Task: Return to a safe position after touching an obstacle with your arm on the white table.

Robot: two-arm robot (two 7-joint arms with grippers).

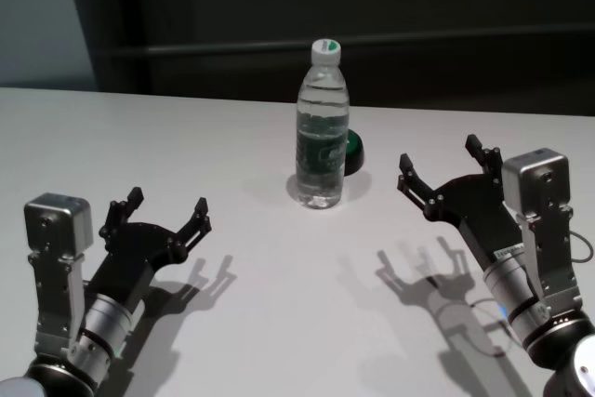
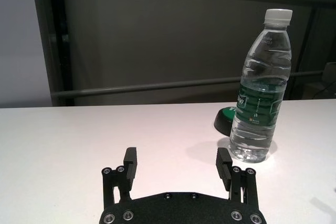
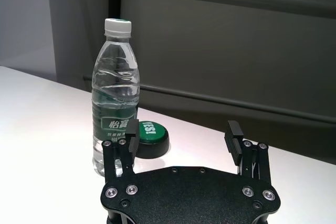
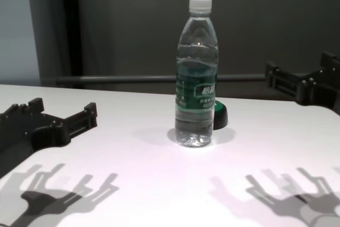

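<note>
Nearest the head camera are two black two-fingered grippers, one on each arm, both raised a little above the large smooth white table point(image 1: 279, 323) and casting their shadows onto it. On the left, the left gripper point(image 1: 167, 211) hangs over the near left part of the top with its fingers apart and nothing between them; bare white surface lies all round it, out to the table's far edge.

Toward the middle stands one tall clear plastic water bottle point(image 1: 322, 127) — white screw cap, dark green label with white lettering — upright on the table and touched by neither arm. One small low round green-and-black thing point(image 1: 354, 152) sits just behind the bottle's base on its right, close against it; whether the two touch cannot be told.

On the right, the right gripper point(image 1: 448, 166) hovers nearer the camera than the bottle, fingers spread and holding nothing, with a plain gap of open tabletop between it and the bottle. Behind the table's far edge runs a dark wall with one horizontal rail point(image 4: 133, 79) — seen in the chest view at about the bottle's lower half.
</note>
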